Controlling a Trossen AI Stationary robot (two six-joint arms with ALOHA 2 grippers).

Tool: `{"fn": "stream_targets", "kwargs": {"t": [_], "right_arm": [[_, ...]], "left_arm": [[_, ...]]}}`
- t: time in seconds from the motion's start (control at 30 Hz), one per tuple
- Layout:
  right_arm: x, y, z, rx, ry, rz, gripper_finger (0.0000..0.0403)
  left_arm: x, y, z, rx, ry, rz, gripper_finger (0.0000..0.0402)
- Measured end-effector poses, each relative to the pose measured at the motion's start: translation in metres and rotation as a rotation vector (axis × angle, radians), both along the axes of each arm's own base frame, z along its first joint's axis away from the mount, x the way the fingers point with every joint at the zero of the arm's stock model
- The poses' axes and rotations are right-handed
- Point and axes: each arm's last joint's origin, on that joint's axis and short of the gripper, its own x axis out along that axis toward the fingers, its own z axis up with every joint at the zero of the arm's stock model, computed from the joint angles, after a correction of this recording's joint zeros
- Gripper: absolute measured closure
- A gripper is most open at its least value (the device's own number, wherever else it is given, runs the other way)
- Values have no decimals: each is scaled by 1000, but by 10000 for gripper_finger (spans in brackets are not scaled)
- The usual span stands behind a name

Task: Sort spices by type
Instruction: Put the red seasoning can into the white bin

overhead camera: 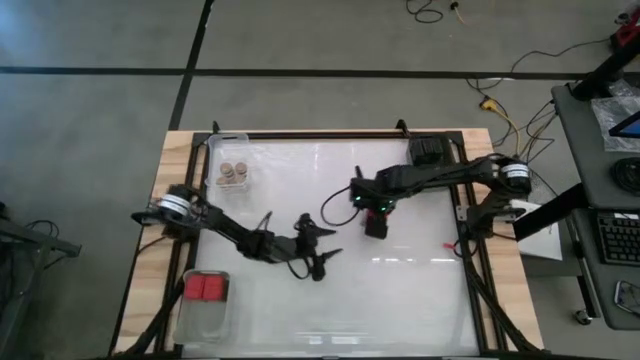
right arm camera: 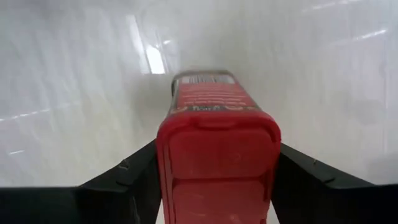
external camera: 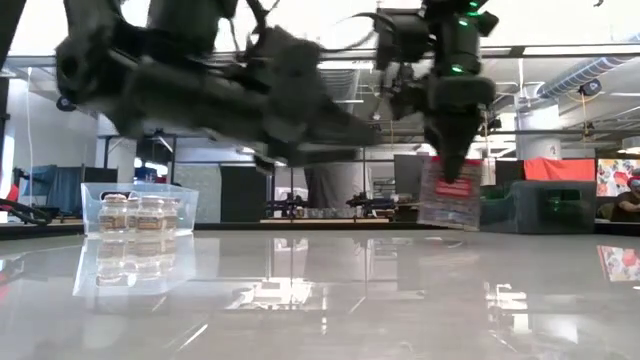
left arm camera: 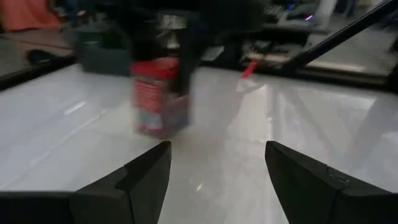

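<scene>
Our right gripper [right arm camera: 214, 180] holds the red spice [right arm camera: 214, 134]; left gripper [left arm camera: 214, 180] waits open. We carry it sideways, keeping it upright.

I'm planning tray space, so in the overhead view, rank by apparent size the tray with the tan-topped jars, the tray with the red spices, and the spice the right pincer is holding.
1. Tray with the red spices
2. Tray with the tan-topped jars, slightly smaller
3. Held spice in the right pincer, far smallest
</scene>
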Motion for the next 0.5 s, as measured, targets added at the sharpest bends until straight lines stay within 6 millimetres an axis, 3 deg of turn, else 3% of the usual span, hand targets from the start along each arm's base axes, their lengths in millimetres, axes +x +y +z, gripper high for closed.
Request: {"fn": "stream_targets", "kwargs": {"t": [0.3, 0.5], "right_arm": [[75, 38, 1, -38, -2, 160, 192], [107, 42, -6, -36, -30, 178, 169]], "left_arm": [[-81, 25, 25, -8, 43, 89, 157], [-111, 34, 34, -49, -12, 90, 157]]}}
